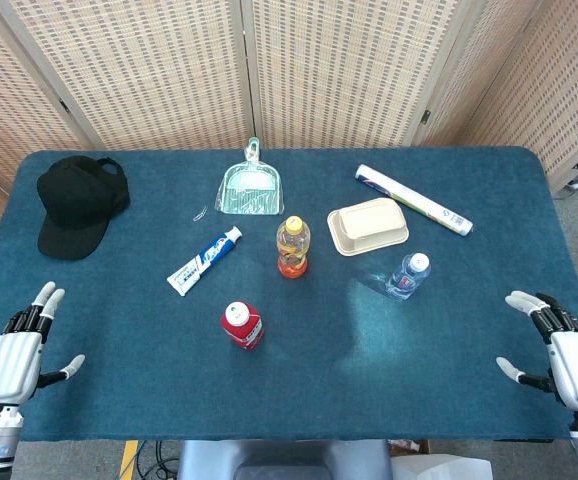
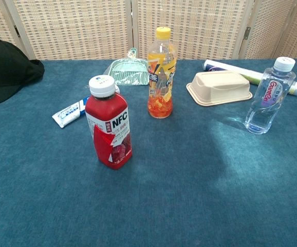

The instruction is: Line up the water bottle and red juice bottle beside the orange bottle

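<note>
The orange bottle (image 1: 292, 246) (image 2: 161, 73) stands upright near the table's middle, yellow cap on top. In front of it and to the left stands the red juice bottle (image 1: 241, 325) (image 2: 108, 123), white-capped with an NFC label. The clear water bottle (image 1: 408, 276) (image 2: 270, 95) stands upright to the right of the orange bottle. My left hand (image 1: 14, 358) hovers above the near left edge of the table, fingers spread, holding nothing. Above the near right edge my right hand (image 1: 563, 355) hovers the same way, empty. Neither hand appears in the chest view.
A black cap (image 1: 77, 203) lies at the far left. A green dustpan (image 1: 249, 187), a toothpaste tube (image 1: 204, 260), a beige lidded box (image 1: 368, 226) and a white roll (image 1: 413, 199) lie behind and beside the bottles on the blue table (image 1: 119, 390).
</note>
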Tool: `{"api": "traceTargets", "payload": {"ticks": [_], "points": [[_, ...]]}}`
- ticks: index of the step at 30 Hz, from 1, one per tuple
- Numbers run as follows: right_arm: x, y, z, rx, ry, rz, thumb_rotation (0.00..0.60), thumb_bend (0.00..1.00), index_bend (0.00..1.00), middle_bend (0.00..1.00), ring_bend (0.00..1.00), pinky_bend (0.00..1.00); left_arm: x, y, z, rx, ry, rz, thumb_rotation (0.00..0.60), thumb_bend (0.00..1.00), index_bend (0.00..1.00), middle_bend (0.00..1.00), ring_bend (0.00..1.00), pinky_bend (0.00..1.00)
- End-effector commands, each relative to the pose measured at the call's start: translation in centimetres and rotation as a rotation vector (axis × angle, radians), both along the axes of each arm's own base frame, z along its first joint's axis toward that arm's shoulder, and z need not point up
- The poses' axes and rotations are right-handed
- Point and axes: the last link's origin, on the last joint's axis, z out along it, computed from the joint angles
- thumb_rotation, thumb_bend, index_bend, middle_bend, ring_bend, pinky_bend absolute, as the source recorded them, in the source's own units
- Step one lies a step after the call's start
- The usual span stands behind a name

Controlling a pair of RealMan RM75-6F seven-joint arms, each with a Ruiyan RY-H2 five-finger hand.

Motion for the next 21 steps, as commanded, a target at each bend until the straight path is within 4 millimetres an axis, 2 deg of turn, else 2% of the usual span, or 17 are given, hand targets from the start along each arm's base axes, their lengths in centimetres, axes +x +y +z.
{"api": "traceTargets", "payload": {"ticks": [1, 13, 21], "points": [[0.0, 0.0, 0.0, 0.001, -0.002, -0.001, 0.600, 0.15, 0.23, 0.21, 0.10, 0.21, 0.0, 0.0, 0.0, -0.005, -0.004, 0.003, 0.600, 0.15, 0.09, 0.04, 0.15, 0.17], [0.4, -0.7, 0.5, -0.002, 0.007, 0.008, 0.600, 0.15, 0.23, 0.21, 0.10, 0.21, -0.2, -0.1, 0.0, -0.001, -0.011, 0.008, 0.600, 0.15, 0.09, 0.04, 0.15, 0.17], [0.3, -2.5, 0.5, 0.041, -0.016, -0.040, 0.600, 0.15, 0.23, 0.21, 0.10, 0.21, -0.2, -0.5, 0.1, 0.002, -0.012, 0.010, 0.600, 0.15, 0.09, 0.04, 0.15, 0.17]]}}
